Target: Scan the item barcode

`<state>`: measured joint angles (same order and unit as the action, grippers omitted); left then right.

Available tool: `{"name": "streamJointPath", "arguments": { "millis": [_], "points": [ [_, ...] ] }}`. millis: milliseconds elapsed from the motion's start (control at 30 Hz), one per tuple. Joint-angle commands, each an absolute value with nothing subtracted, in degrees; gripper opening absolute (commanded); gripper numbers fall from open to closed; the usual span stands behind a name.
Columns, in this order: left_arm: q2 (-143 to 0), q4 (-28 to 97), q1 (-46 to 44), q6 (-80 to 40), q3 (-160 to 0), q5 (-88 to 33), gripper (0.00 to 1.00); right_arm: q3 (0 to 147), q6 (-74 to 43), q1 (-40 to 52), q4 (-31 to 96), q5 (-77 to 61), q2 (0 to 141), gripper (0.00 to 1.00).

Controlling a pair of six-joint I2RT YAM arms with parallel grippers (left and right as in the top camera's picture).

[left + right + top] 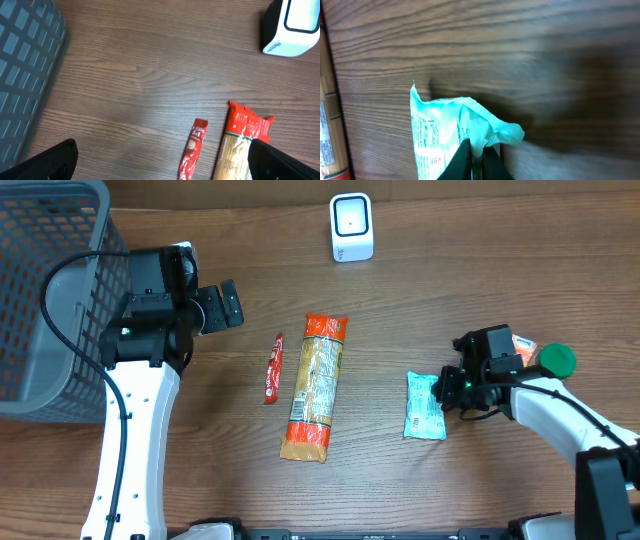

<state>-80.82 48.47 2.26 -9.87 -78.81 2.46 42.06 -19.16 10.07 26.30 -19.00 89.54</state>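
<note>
The white barcode scanner (351, 227) stands at the back of the table, right of centre; the left wrist view catches it at the top right (292, 27). A teal packet (424, 406) lies flat at the right. My right gripper (443, 385) is shut on its crumpled upper right edge, and the right wrist view shows the film (445, 130) pinched between the dark fingers (490, 165). My left gripper (225, 305) hovers open near the basket, holding nothing, with its fingers (50, 162) wide apart over bare wood.
A long orange pasta packet (316, 385) lies mid-table with a red coffee sachet (273, 367) to its left. A grey mesh basket (45, 290) fills the far left. A green round thing (557, 360) and an orange item (524, 345) sit behind the right arm.
</note>
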Motion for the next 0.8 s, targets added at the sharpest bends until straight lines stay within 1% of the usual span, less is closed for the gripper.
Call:
{"name": "streamJointPath", "arguments": {
  "millis": [0,33,100,167,200,233,333,500,633,700,767],
  "points": [
    [-81.1,48.4,2.2,-9.2,-79.1,3.2,1.0,42.2,-23.2,7.6,27.5,-20.1,85.8,0.1],
    [-81.1,48.4,2.2,-9.2,-79.1,3.2,1.0,42.2,-23.5,7.2,27.9,-20.3,84.8,0.12],
    [-81.1,48.4,2.2,-9.2,-79.1,3.2,1.0,42.2,-23.4,7.0,28.4,-20.2,83.1,0.24],
    [-81.1,48.4,2.2,-9.2,-79.1,3.2,1.0,42.2,-22.4,7.0,28.1,-20.3,82.3,0.55],
    [-81.1,48.4,2.2,-9.2,-79.1,3.2,1.0,42.2,-22.1,7.0,27.8,-20.2,82.3,0.61],
    [-81.1,48.4,2.2,-9.2,-79.1,3.2,1.0,42.2,-22.0,7.0,27.5,-19.7,82.4,0.62],
    [-81.1,48.4,2.2,-9.2,-79.1,3.2,1.0,42.2,-22.1,7.0,27.5,-17.1,83.1,0.62],
    [-81.1,48.4,2.2,-9.2,-79.1,3.2,1.0,42.2,-22.1,7.0,26.2,-16.8,86.7,0.61],
    [-81.1,48.4,2.2,-9.2,-79.1,3.2,1.0,42.2,-20.2,7.0,25.4,-19.4,90.6,0.55],
    [-81.1,48.4,2.2,-9.2,-79.1,3.2,1.0,42.2,-19.2,7.0,25.3,-21.6,92.5,0.51],
    [-81.1,48.4,2.2,-9.2,-79.1,3.2,1.0,42.2,-18.5,7.0,25.4,-21.5,93.5,0.25]
  ]
}}
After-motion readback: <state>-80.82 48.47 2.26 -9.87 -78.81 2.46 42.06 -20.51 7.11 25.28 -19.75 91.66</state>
